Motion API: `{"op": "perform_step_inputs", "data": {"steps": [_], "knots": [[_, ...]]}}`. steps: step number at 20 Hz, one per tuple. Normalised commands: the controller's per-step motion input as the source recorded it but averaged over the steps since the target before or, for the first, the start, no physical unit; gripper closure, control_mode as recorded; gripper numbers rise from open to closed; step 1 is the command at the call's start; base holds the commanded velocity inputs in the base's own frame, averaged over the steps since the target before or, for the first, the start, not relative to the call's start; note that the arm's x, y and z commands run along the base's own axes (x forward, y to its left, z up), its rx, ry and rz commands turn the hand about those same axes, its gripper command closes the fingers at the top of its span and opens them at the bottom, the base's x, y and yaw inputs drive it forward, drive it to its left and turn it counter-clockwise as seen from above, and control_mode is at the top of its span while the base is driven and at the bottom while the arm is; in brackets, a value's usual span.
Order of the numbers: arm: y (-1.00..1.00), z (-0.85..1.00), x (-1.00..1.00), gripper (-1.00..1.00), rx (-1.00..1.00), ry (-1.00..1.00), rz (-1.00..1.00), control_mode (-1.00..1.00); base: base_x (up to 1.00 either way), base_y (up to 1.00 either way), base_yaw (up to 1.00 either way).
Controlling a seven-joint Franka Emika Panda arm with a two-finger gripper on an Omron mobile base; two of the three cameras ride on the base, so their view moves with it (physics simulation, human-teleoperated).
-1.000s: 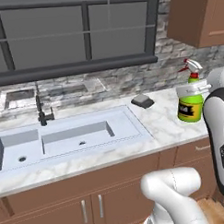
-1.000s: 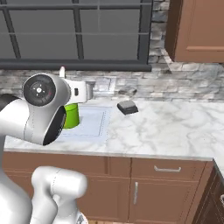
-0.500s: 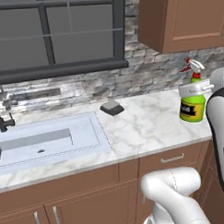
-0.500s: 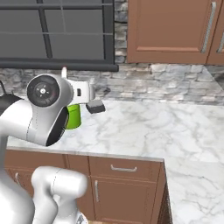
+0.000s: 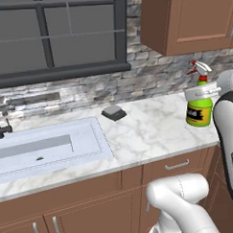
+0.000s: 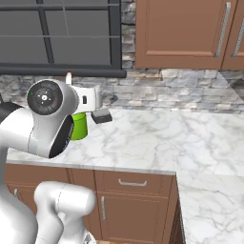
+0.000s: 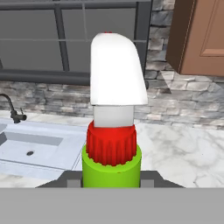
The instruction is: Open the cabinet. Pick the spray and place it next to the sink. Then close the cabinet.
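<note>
One two-finger gripper (image 5: 200,94) is clamped on the small green spray bottle with a white trigger nozzle (image 5: 200,100), holding it upright above the marble counter (image 5: 148,131). Left of the gripper lie a small dark block (image 5: 113,112) and, farther on, the pale rectangular basin sink (image 5: 48,148). Above it hangs the brown wooden wall cabinet (image 5: 191,19), doors shut.
</note>
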Motion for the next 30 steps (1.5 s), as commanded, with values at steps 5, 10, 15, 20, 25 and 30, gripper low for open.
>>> {"op": "perform_step_inputs", "data": {"steps": [5, 10, 15, 20, 25, 30], "knots": [[0.00, 0.00, 0.00, 1.00, 0.00, 0.00, 0.00, 1.00, 0.00, 0.00, 0.00], [0.00, 0.00, 0.00, 1.00, 0.00, 0.00, 0.00, 1.00, 0.07, 0.12, -0.02], [0.00, 0.00, 0.00, 1.00, 0.00, 0.00, 0.00, 1.00, 0.51, 0.48, -0.06], [0.00, 0.00, 0.00, 1.00, 0.00, 0.00, 0.00, 1.00, 0.53, 0.54, -0.08], [0.00, 0.00, 0.00, 1.00, 0.00, 0.00, 0.00, 1.00, 0.11, 0.32, -0.05], [0.00, 0.00, 0.00, 1.00, 0.00, 0.00, 0.00, 1.00, 0.00, 0.09, 0.00]]}}
